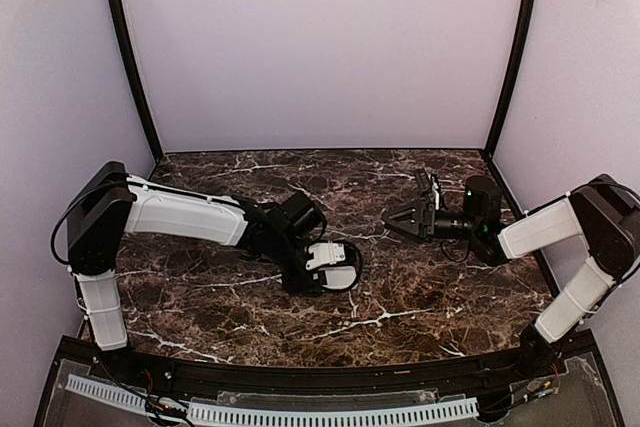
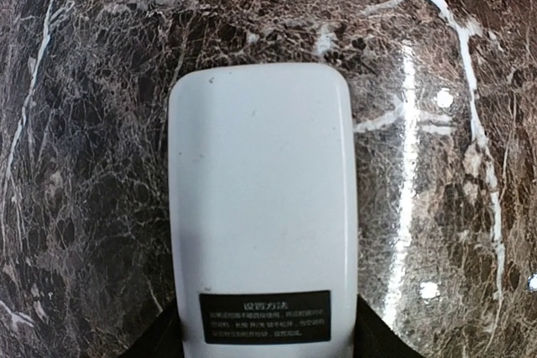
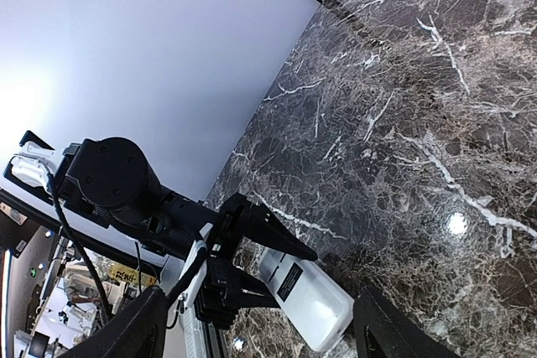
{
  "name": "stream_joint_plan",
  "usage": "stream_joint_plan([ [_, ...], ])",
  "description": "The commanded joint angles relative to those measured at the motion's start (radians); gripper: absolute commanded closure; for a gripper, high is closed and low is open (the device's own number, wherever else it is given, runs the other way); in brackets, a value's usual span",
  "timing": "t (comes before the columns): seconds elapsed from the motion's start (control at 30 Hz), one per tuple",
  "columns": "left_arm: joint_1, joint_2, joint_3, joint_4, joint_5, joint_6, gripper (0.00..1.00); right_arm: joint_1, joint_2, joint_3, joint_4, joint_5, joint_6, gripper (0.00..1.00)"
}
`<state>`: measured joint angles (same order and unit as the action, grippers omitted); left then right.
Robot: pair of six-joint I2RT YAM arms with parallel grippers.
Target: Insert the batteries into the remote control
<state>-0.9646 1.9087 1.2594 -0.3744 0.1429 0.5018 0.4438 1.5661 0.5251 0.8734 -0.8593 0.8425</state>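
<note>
My left gripper is shut on the remote control and holds it low over the marble table. In the left wrist view the remote shows its plain white back with a black printed label, and my left gripper has one black finger on each long side. The right wrist view shows the remote between those fingers. My right gripper hangs to the right of the remote, apart from it, pointing at it. It is open and empty. No batteries show in any view.
The dark marble table is boxed in by pale walls at the back and sides.
</note>
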Motion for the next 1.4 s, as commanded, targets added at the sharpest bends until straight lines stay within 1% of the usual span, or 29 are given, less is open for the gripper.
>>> stream_joint_plan([
  [0.0,0.005,0.01,-0.024,0.049,-0.009,-0.037,0.64,-0.005,-0.003,-0.005,-0.003,0.005,-0.022,0.24],
  [0.3,0.014,0.036,-0.047,0.071,0.01,-0.062,0.59,-0.005,-0.003,-0.006,-0.009,0.005,-0.022,0.24],
  [0.63,0.016,0.068,-0.042,0.029,0.023,-0.057,0.42,-0.005,-0.005,-0.002,-0.02,0.005,-0.028,0.24],
  [1.13,0.018,0.095,-0.013,-0.023,0.047,-0.054,0.34,-0.005,-0.005,0.006,-0.03,0.002,-0.037,0.24],
  [1.27,0.019,0.072,0.029,-0.04,0.049,-0.083,0.3,-0.006,-0.004,0.011,-0.048,-0.002,-0.05,0.24],
  [1.37,0.037,-0.026,0.016,-0.016,0.074,-0.077,0.25,-0.005,-0.009,0.033,-0.095,-0.008,-0.09,0.24],
])
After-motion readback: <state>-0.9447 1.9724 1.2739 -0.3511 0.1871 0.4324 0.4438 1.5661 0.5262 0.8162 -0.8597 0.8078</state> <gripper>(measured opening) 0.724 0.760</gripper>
